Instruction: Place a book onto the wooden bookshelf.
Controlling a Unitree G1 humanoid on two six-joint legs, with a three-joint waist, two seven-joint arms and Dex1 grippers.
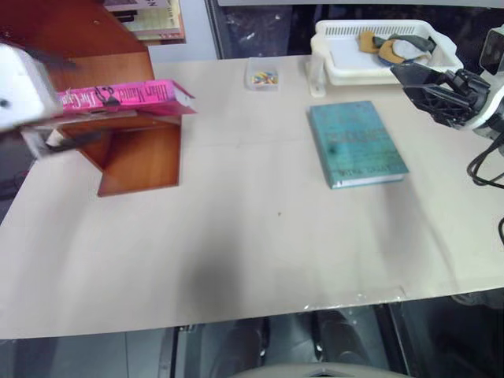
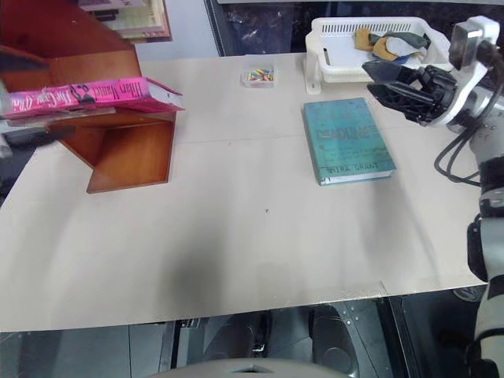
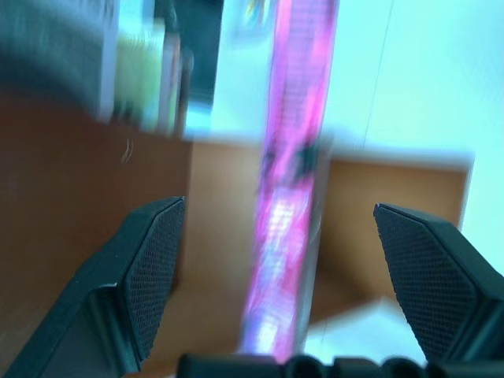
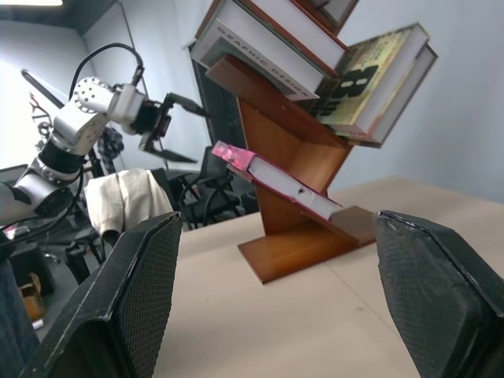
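Observation:
The pink book [image 1: 130, 95] lies on a slanted board of the wooden bookshelf [image 1: 142, 157] at the table's left end, one end sticking out past the board. In the right wrist view the book [image 4: 236, 157] rests on that board with no finger touching it. My left gripper [image 4: 185, 130] is open just beyond the book's outer end. In the left wrist view its fingers [image 3: 157, 260] stand wide on either side of the book [image 3: 291, 157] without touching it. My right gripper [image 2: 394, 83] hangs open and empty over the table's right side.
A teal-green book [image 1: 358, 143] lies flat right of centre. Behind it stands a white basket tray [image 1: 339, 35] holding small items, and a small clear box [image 1: 262, 77] sits mid-back. Other books [image 4: 260, 39] fill the shelf's upper compartments.

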